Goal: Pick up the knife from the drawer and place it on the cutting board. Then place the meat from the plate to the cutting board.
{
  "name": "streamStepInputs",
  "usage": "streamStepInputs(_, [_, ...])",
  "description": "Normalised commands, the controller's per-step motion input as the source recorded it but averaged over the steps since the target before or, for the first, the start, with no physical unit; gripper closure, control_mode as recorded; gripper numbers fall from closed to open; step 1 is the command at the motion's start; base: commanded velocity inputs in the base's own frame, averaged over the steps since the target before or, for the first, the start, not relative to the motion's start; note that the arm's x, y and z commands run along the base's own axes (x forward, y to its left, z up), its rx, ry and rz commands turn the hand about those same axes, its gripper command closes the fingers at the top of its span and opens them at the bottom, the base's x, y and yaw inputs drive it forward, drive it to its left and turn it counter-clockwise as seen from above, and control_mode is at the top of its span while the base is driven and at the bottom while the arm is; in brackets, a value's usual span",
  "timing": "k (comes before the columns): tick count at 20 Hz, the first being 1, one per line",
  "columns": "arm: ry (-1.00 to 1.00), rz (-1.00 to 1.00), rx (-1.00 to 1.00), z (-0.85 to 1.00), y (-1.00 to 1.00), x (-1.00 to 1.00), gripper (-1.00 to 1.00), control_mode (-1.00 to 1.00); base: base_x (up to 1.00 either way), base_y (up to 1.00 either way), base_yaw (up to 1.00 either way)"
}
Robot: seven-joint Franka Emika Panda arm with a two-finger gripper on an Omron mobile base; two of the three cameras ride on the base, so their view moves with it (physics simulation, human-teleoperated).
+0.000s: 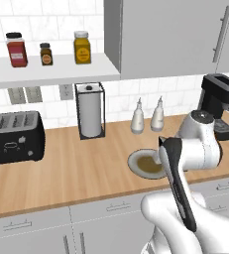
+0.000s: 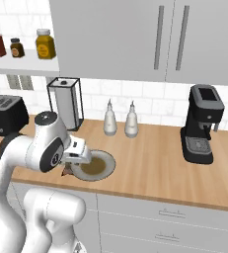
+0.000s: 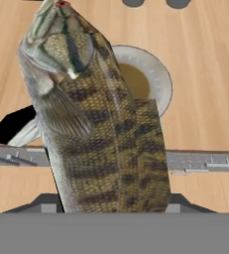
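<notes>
A scaly, fish-patterned slab of meat (image 3: 106,134) hangs gripped in the tool (image 2: 68,168), its fingertips hidden, above the round pale grey plate (image 3: 158,74) on the wooden surface (image 1: 76,168)

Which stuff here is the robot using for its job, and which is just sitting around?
For the job: the meat, gripped in the end effector; the plate.

Just lying about: toaster; paper towel roll; two white bottles; coffee machine; three jars on the shelf.
</notes>
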Motion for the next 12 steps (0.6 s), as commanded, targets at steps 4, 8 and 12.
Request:
streamStepInputs(4, [-0.02,0.0,0.0,0.99,0.05,-0.98,1.0,-1.0,0.0,0.0,0.0])
streamStepInputs(8, [-0.11,0.0,0.0,0.73,0.05,-0.85,1.0,-1.0,0.0,0.0,0.0])
streamStepInputs(12, [-0.05,0.0,0.0,0.08,0.0,-0.31,1.0,-1.0,0.0,0.0,0.0])
